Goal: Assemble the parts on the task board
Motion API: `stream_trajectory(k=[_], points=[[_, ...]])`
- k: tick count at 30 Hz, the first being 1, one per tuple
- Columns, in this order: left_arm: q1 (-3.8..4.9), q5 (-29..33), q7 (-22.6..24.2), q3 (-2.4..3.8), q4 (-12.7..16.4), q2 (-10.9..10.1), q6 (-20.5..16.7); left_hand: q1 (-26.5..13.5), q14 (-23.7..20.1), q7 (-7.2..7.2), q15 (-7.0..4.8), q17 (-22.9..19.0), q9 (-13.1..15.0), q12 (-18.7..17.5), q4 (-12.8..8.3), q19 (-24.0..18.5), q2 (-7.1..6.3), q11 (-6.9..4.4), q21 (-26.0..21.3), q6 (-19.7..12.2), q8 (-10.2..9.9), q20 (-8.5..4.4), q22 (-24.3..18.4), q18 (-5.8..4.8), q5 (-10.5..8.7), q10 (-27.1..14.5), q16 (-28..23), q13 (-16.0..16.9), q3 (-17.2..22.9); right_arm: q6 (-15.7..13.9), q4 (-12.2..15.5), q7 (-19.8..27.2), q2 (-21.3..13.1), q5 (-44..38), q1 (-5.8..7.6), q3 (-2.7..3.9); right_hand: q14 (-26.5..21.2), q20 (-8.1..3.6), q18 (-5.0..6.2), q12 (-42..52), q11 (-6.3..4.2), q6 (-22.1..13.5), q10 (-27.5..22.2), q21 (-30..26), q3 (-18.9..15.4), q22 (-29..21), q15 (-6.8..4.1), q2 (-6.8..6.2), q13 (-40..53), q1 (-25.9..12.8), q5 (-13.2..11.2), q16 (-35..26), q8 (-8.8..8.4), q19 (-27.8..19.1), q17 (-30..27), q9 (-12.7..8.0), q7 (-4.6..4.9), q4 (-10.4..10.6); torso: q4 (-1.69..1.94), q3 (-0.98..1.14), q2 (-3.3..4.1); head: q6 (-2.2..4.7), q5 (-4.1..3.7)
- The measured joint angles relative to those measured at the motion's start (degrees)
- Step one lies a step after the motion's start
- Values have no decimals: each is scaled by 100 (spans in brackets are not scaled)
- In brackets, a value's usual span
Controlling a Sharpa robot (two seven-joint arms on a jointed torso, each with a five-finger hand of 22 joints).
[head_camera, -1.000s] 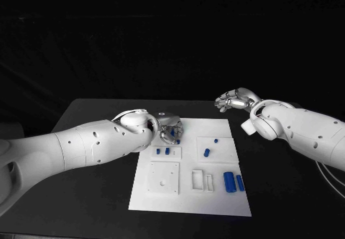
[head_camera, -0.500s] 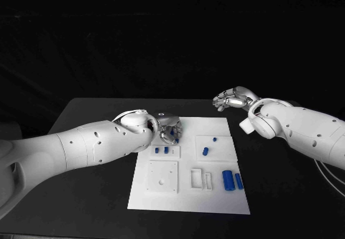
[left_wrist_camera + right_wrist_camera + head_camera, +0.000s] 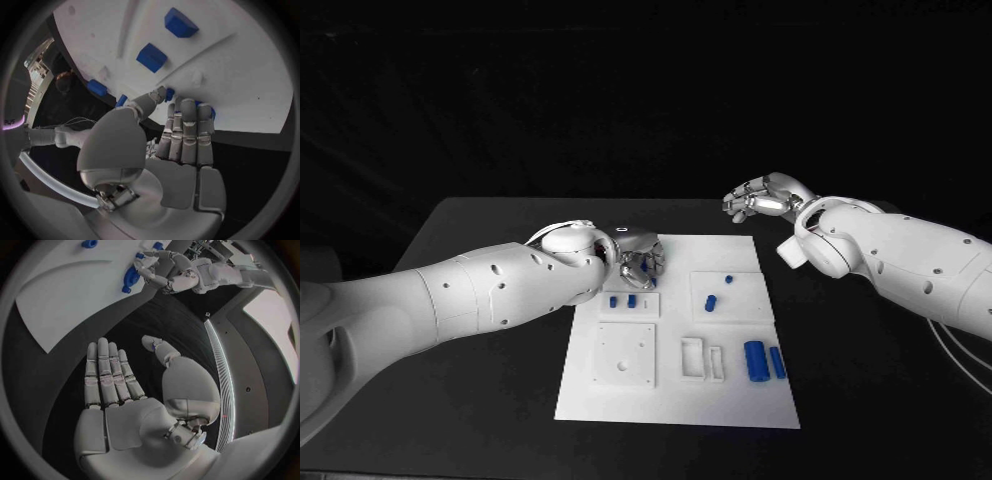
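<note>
My right hand (image 3: 764,197) has drifted slightly leftward, flat and empty (off the task board (image 3: 733,410)); my left hand (image 3: 643,266) is still part open at a blue part (image 3: 170,93), not yet gripping it, and holds still.

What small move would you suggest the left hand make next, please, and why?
Probably close the fingers on the small blue part at their tips: the left hand is low over the task board, while the right hand hangs open, off the board.
</note>
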Motion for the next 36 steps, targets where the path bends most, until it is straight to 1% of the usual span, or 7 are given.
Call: stream_trajectory(k=[4,7,9,13,19,29,36], points=[[-7,23,33,6,-42,20,8,22,0,29,0,0,-17,-23,0,0,52,-21,0,97,24,0,0,1,0,24,35,9,0,0,1,0,3,0,0,0,0,0,0,0,0,0,0,0,0,0,0,0,0,0,0,0,0,0,0,0,0,0,4,-1,-2,-5,0],[-7,37,52,6,-58,24,17,34,31,-7,-31,22,-39,-62,0,0,131,-62,0,211,57,0,0,7,0,107,98,28,0,0,1,1,7,0,0,0,0,0,0,0,0,0,0,0,0,0,0,0,0,0,0,-23,0,0,0,0,0,0,4,-1,-2,-9,3],[-5,42,57,-2,-62,27,20,34,31,-11,-31,31,-51,-38,0,0,131,-68,0,216,57,0,-1,9,0,136,123,48,0,0,1,1,7,0,0,0,0,0,0,0,0,0,0,0,0,0,0,0,0,0,0,-23,0,0,0,0,0,0,4,-3,-2,-15,4],[15,50,65,-50,-61,33,17,49,47,-53,-55,39,-75,-18,-29,22,192,-104,43,319,86,-22,2,16,0,220,178,90,-6,0,1,2,6,0,0,0,0,0,0,0,0,0,0,0,0,0,0,0,0,0,0,-23,0,0,-5,0,0,0,1,-6,-2,-20,0],[50,53,85,-133,-61,41,-40,81,29,-52,-73,39,-104,-16,-106,22,224,-91,44,338,86,-22,4,42,0,241,202,101,11,1,6,2,-8,0,0,0,0,0,0,0,0,0,0,-12,0,0,0,0,-5,0,0,-23,0,0,-5,1,0,0,4,-8,0,-46,-17],[66,-28,121,-214,-47,41,-185,118,50,-53,-94,38,-142,-18,-160,43,261,-119,67,338,86,-2,3,57,0,327,241,132,32,1,7,3,-10,0,0,0,0,0,0,0,0,0,0,-21,0,0,0,0,-4,0,0,-22,0,0,-4,-5,0,0,7,-8,2,-79,-31],[67,-96,132,-236,-21,37,-223,141,98,-87,-141,38,-159,-18,-180,73,283,-152,90,463,123,-32,2,64,41,405,284,141,52,1,14,4,-9,0,0,0,0,0,0,0,0,0,0,-21,0,0,0,0,-5,0,0,-22,0,0,-4,-5,0,0,7,-4,1,-105,-31]])
